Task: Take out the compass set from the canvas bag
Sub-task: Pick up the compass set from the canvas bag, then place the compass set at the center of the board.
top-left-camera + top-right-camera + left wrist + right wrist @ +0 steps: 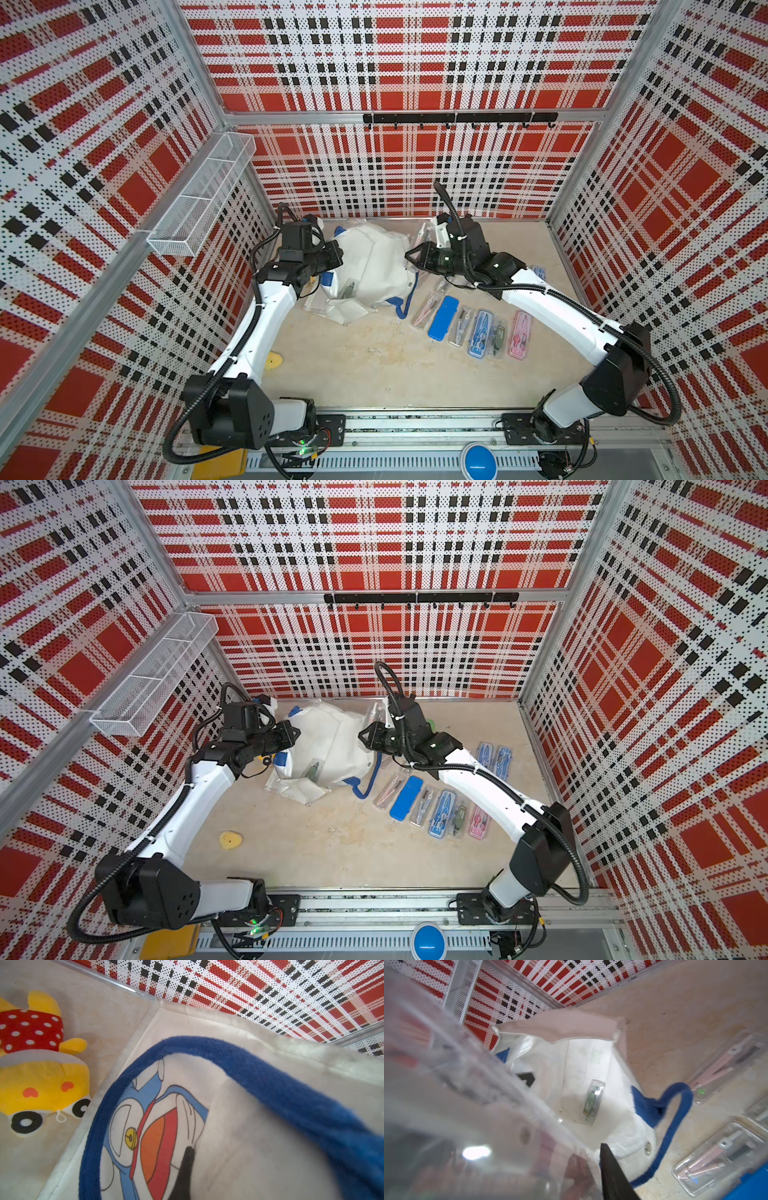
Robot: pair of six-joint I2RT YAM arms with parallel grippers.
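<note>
crumpled white canvas bag (374, 266), clear compass set (593, 1101) inside

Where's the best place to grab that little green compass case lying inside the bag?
Likely grip the case across its narrow width at mid-length, coming in through the open mouth of the bag. The case is long and slim and lies flat on the fabric inside, with bare cloth along both long edges for the fingers.

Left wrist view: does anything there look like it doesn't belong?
Yes. A yellow plush toy in a red polka-dot outfit lies on the table right beside the canvas bag. The row laid out in both top views is compass sets in cases, so a soft toy looks out of place.
</note>
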